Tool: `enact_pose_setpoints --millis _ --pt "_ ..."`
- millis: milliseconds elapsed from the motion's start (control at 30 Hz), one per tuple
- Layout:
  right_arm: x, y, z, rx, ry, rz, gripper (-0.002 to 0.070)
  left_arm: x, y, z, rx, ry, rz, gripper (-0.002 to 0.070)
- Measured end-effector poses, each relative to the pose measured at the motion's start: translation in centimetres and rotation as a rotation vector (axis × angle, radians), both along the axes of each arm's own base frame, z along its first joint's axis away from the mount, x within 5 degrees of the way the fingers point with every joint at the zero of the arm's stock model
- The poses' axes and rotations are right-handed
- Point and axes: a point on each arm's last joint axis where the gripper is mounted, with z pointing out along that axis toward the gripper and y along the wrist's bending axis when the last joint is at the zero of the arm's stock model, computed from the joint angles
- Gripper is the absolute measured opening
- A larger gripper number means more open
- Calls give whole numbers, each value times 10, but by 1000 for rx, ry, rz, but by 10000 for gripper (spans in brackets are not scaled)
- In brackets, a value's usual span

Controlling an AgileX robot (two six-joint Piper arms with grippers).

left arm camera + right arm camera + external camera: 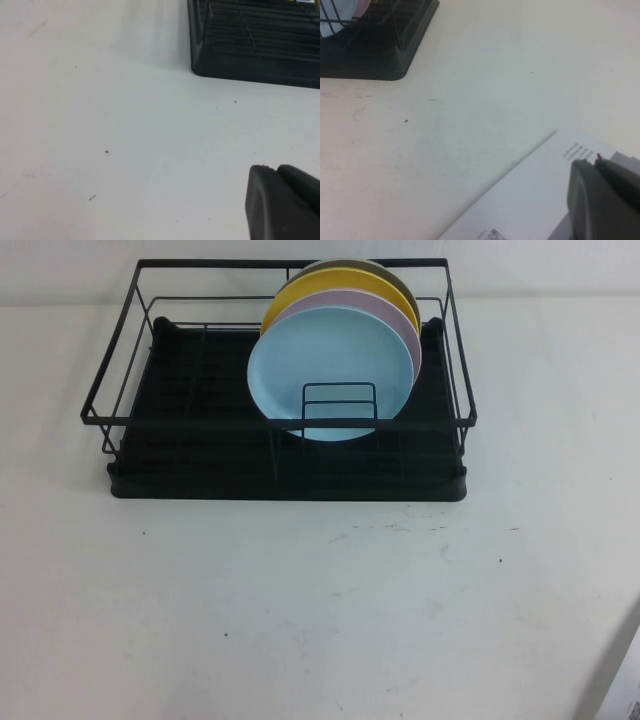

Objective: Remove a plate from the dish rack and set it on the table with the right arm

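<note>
**Both grippers low over the table, plates standing in the rack**

The right gripper point(600, 200) shows only in its own wrist view, as a dark finger tip at the frame's corner, hanging above a white printed sheet point(530, 200) that lies on the table point(485, 75). Its fingers are fully shut, and nothing is seen in its hold. The left gripper point(282, 202) likewise shows only as a dark tip in the left wrist view, above bare speckled table; it is shut on nothing too. Neither arm appears in the high view.

In the high view the dish rack point(120, 390) sits at twelve o'clock on the table point(300, 620), its long side facing the robot. The light blue plate point(330, 370) stands on edge in the rack's right half, foremost of a stack, its lower part behind a small upright wire divider point(338, 405). Right behind it stands the pale pink plate point(400, 325), then the yellow plate point(300, 290), and the rim of a darker plate point(385, 270) at the back. Toward five o'clock, at the table's near right corner, the sheet's edge is visible. Each wrist view catches a corner of the rack's black tray base.
</note>
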Motion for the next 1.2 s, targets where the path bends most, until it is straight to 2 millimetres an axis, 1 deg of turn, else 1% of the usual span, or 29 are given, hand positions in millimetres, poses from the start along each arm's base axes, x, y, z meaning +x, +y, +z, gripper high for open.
enact_pose_setpoints --millis 333,433,533,700,767,867,933,1067,1133,1200 --pt "0 0 0 2 0 0 -18 0 0 0 0 0 0 -4" --pt "0 2 1 56 -1 4 -18 0 0 0 0 0 0 -4" --pt "0 5 4 212 -22 7 -18 0 0 0 0 0 0 -4" --pt "2 7 18 613 -120 -29 -18 0 0 0 0 0 0 -4" --pt "3 6 21 695 -150 -47 -18 0 0 0 0 0 0 -4" --pt "3 4 24 705 -186 -60 -18 0 0 0 0 0 0 -4" --pt "3 4 25 746 -188 -60 -18 0 0 0 0 0 0 -4" --pt "2 9 25 798 -146 -17 -18 0 0 0 0 0 0 -4" --pt "4 13 31 787 -102 6 -18 0 0 0 0 0 0 -4" --pt "10 15 44 728 -42 27 -18 0 0 0 0 0 0 -4"
